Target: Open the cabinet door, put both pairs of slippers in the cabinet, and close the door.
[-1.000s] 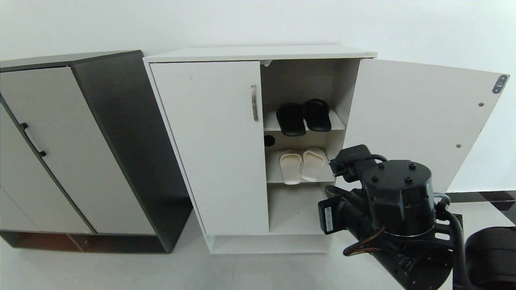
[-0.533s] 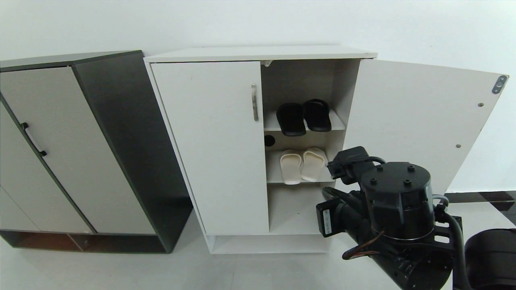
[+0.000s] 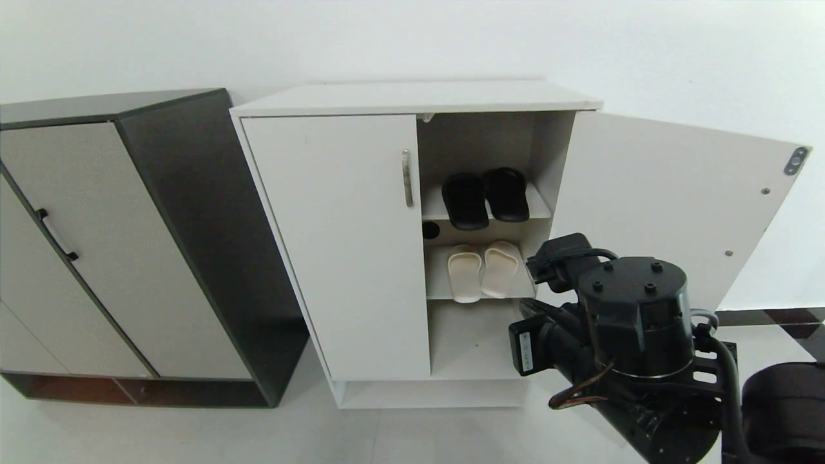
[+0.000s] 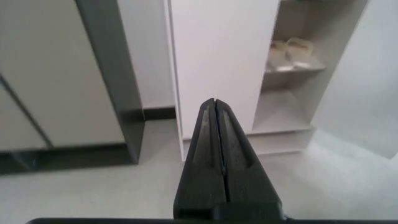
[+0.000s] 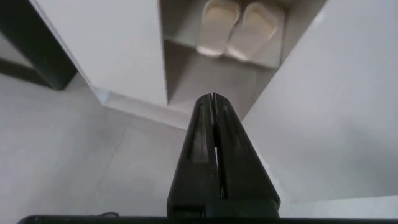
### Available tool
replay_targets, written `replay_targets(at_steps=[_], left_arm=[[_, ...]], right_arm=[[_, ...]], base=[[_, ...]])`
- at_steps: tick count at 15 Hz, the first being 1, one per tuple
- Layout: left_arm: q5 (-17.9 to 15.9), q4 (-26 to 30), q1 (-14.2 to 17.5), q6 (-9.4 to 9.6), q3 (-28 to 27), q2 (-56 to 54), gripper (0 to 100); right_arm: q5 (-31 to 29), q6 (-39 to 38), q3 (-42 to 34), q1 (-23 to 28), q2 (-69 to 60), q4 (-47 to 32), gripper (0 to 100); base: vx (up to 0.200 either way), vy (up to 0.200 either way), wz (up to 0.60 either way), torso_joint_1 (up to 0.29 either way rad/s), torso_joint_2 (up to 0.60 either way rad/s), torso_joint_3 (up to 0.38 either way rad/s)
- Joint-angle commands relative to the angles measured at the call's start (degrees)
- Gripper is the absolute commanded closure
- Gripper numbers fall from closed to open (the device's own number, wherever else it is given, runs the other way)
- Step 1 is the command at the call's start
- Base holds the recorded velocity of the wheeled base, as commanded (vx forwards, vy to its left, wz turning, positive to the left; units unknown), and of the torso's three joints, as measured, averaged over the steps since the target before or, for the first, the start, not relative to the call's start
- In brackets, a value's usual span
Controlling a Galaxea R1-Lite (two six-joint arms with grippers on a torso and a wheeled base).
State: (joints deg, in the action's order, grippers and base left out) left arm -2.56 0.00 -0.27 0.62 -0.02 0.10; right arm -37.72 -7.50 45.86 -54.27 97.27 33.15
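White wall and pale floor frame what you have in front of you: a white cabinet with a dark grey cabinet standing just beside it on your left. You can see the white cabinet's right door swung wide open, while its left door is shut, a metal handle upright along its inner edge. Both pairs are inside already: the black slippers lie side by side on the upper shelf, the cream slippers side by side on the shelf below. Your left gripper hangs over the floor in front of the shut door, fingers pressed together on nothing. Your right gripper hangs low before the open compartment, beneath the cream pair, fingers likewise closed and empty.
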Motion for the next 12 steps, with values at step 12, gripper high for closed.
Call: replay_targets(at_steps=[12], left_arm=[[0.01, 0.09, 0.00, -0.09, 0.02, -0.01, 100]], right_arm=[[-0.08, 0.38, -0.33, 0.04, -0.15, 0.08, 100]], base=[[0.000, 0.000, 0.00, 0.126, -0.48, -0.332]])
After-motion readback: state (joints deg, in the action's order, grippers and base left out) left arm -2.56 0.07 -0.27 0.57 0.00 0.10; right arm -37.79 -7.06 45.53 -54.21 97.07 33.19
